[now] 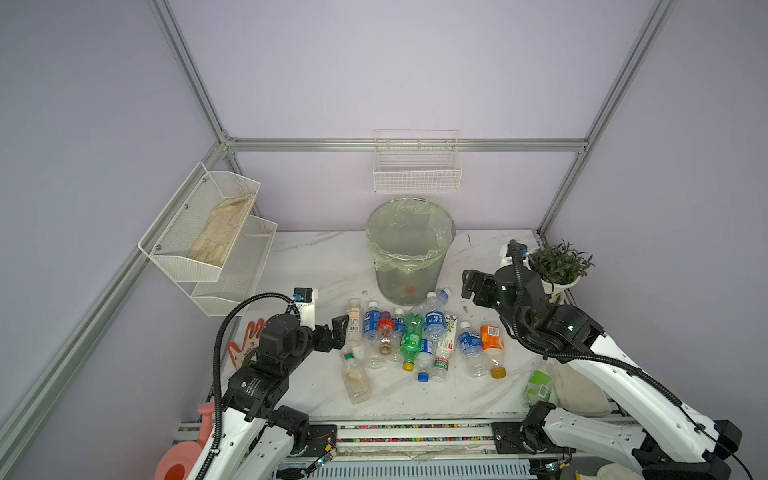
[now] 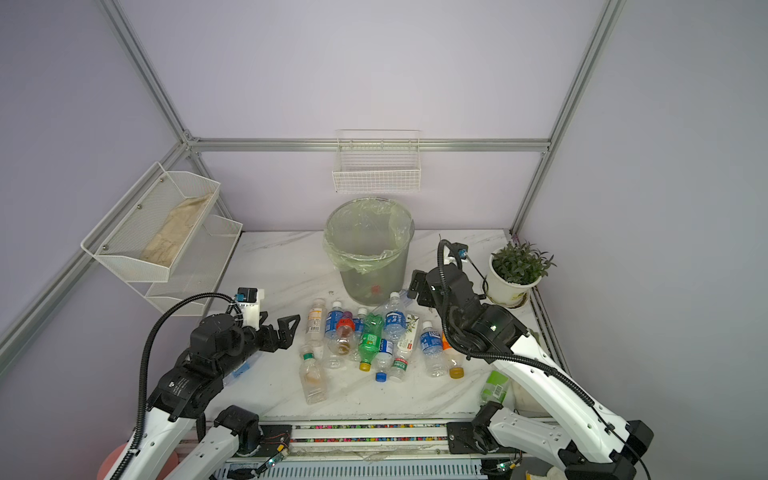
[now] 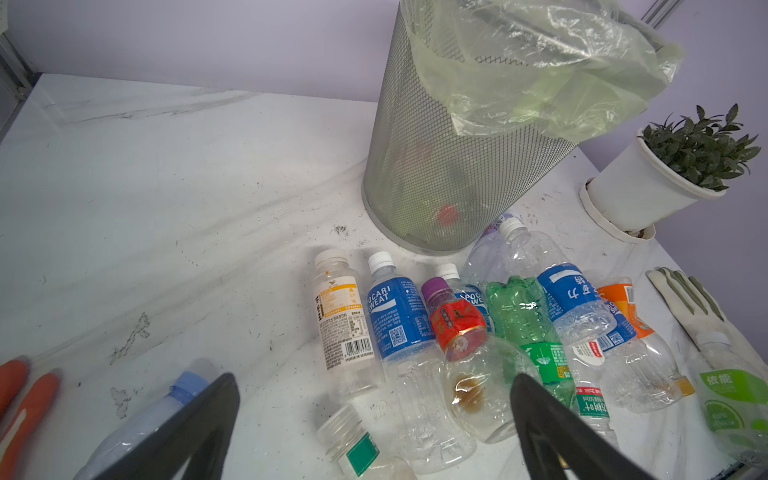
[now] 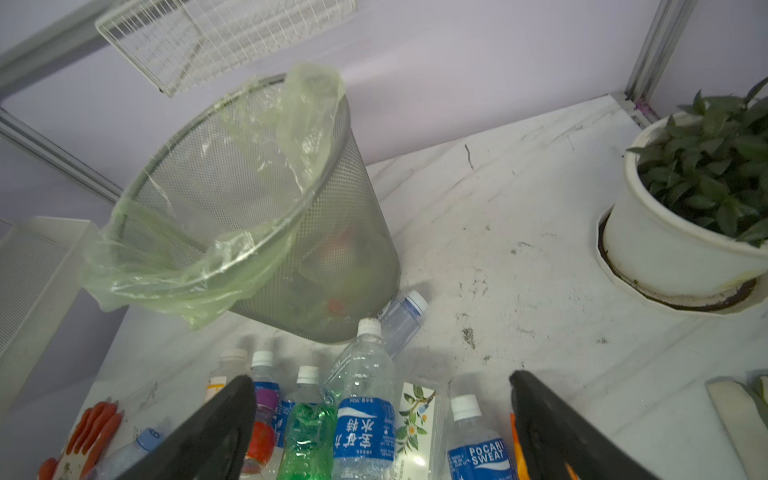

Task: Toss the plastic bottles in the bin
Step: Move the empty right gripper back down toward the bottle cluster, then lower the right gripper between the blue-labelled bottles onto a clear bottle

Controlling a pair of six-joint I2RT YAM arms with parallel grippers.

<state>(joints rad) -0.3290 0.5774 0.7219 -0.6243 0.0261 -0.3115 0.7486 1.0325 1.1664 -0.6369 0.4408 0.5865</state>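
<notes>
Left gripper (image 1: pixel 332 330) hangs with jaws spread wide and nothing between them, just left of the bottles (image 1: pixel 411 340); right gripper (image 1: pixel 467 286) is equally wide and empty, beside the bin (image 1: pixel 399 286) above the heap's far right corner; the bottles lie on their sides in a heap on the table (image 1: pixel 316 257), in front of the bin, the farthest just beside its base; a green-labelled bottle (image 1: pixel 539 382) lies apart by the right arm; a red cap (image 3: pixel 448 215) shows through the bin's mesh; a plant pot (image 2: pixel 505 286) stands right of the bin.
</notes>
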